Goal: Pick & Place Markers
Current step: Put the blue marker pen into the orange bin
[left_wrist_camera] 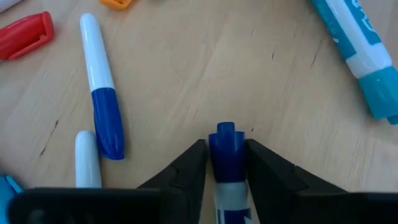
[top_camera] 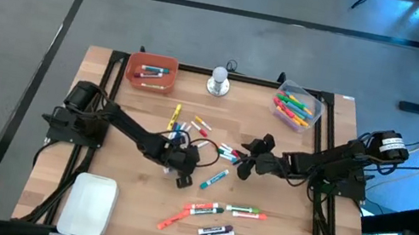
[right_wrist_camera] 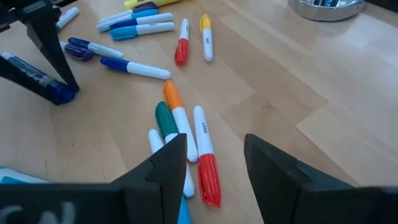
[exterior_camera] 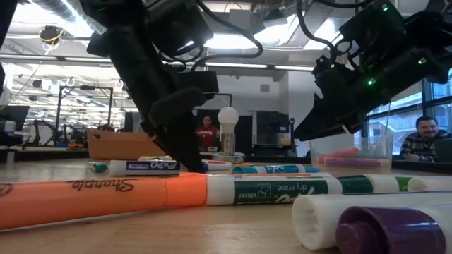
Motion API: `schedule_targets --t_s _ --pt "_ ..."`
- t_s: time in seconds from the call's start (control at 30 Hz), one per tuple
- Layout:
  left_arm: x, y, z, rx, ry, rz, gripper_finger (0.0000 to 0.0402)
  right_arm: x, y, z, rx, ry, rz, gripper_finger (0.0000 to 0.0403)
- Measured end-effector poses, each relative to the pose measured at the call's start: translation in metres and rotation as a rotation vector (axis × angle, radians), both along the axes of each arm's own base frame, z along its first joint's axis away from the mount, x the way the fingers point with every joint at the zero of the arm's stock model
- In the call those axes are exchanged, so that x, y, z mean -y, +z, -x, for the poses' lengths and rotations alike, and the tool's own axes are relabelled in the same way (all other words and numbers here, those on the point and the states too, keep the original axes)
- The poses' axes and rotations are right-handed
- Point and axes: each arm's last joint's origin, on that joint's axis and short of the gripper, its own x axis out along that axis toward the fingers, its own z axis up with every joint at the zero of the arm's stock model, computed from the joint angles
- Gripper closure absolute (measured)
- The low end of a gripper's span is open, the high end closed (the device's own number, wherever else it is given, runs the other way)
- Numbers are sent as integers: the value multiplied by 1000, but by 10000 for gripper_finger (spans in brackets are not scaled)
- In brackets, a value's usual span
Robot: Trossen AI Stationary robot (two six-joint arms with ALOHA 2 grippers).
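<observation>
Mid-table, left gripper (left_wrist_camera: 226, 163) tilts down w/ jaws clamped on blue marker (left_wrist_camera: 225, 144); right gripper (right_wrist_camera: 214, 163) jaws apart.

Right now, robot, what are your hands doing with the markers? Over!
Left end effector shut on blue marker, mid-table. Right end effector open, empty, above red marker and green marker. Nothing blocking.

I read "Sharpie" on the orange marker (exterior_camera: 85, 200), "dry erase" and "chisel" on the green-white marker (exterior_camera: 282, 189), "EXPO" on the far marker (exterior_camera: 145, 166).
</observation>
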Motion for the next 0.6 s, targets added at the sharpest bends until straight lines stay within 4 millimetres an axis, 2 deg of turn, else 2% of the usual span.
schedule_targets --t_s 0.13,0.27,0.33,0.4,0.47,0.6 --pt "-2 0 0 -8 -7 0 342 0 0 0 0 2 -1 242" --pt "-5 8 2 -17 -64 -13 342 -1 0 0 -1 15 -12 242" --pt "-9 18 10 -53 -97 -24 342 -1 0 0 -1 19 -16 242" --pt "-15 35 17 -50 -124 -43 342 -1 0 0 1 20 -16 242" --pt "-24 61 23 -4 -134 -84 342 -1 0 -1 6 20 -17 242" --pt "-50 97 45 -29 -119 -281 342 -1 0 -1 6 21 -17 242"
